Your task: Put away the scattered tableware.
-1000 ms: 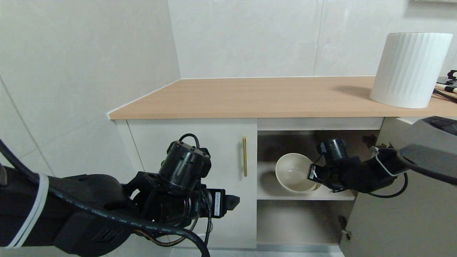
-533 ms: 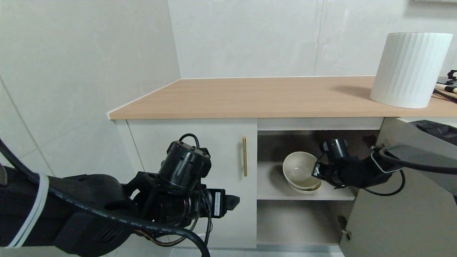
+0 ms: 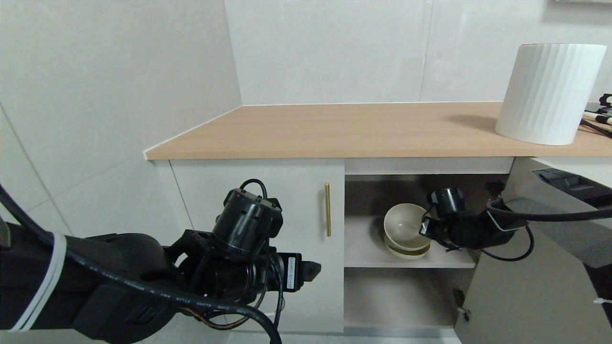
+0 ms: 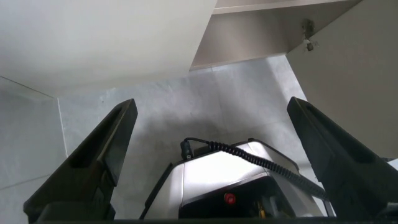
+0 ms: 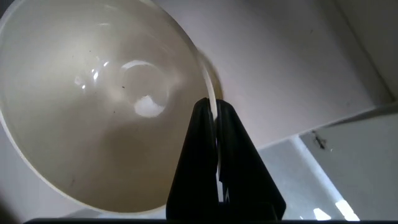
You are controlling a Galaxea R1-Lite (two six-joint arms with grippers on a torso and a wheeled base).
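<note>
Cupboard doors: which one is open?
The right door, swung out toward the robot, baring the shelf and the bowl. The left door, with the gold handle, is shut.

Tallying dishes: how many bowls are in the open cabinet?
2. The held bowl hangs by its rim in the right gripper; the lower bowl sits on the shelf beneath. More may be hidden.

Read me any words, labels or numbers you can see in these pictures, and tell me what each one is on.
White label on the left arm's wrist: print too small to read.
Black cable on the left arm: white lettering, too small to read.
Bowl, ribbed white canister: no print.
</note>
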